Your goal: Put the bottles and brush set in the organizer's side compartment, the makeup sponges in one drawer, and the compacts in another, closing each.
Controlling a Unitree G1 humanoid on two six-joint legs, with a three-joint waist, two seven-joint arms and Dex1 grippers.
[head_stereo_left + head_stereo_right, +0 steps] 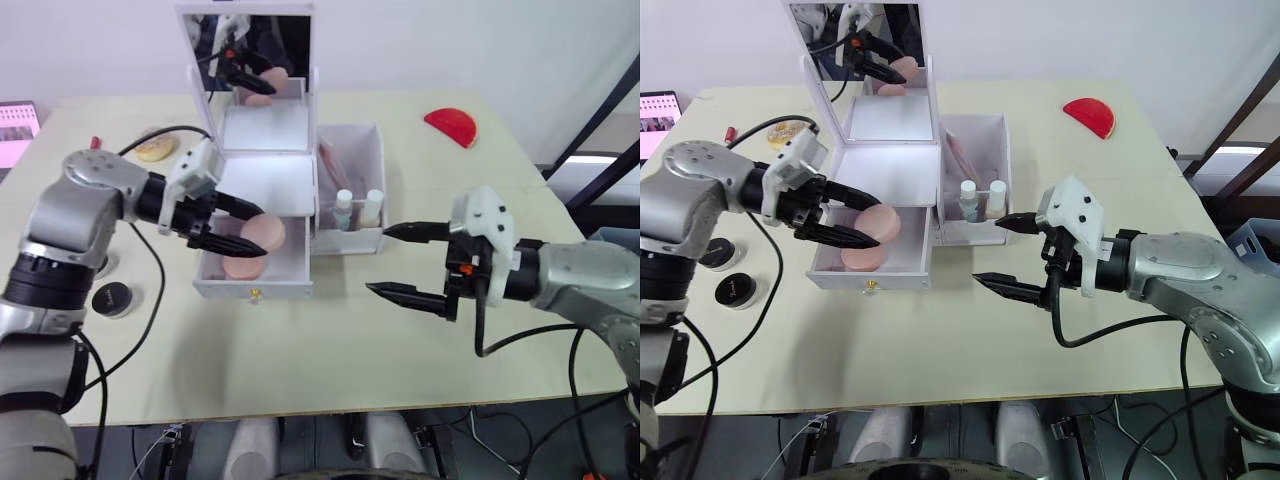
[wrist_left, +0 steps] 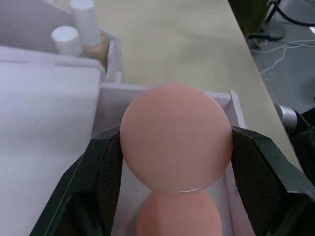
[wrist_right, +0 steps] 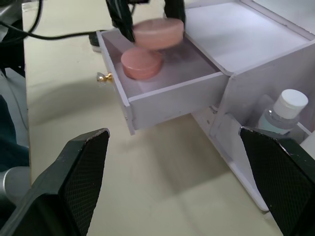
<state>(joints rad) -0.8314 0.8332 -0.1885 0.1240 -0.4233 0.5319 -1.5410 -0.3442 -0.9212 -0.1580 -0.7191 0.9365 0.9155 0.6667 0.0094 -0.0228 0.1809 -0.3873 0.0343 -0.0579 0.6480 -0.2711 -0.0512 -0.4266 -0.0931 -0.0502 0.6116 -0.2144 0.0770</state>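
The white organizer (image 1: 268,180) stands mid-table with its upper drawer (image 1: 253,286) pulled open. One pink round makeup sponge (image 1: 243,266) lies in the drawer. Just above it my left gripper (image 1: 255,230) is shut on a second pink makeup sponge (image 2: 176,135). The side compartment (image 1: 350,240) holds two white-capped bottles (image 1: 344,208) and the pinkish brush set (image 1: 333,165). My right gripper (image 1: 377,260) hangs open and empty over the table, just right of the drawer's front. Two black compacts (image 1: 732,290) lie on the table at the left.
A mirror (image 1: 255,55) stands upright on the organizer's back. A red half-round item (image 1: 451,125) lies at the back right, and a pale round item (image 1: 155,148) at the back left. Black cables trail from both arms across the table.
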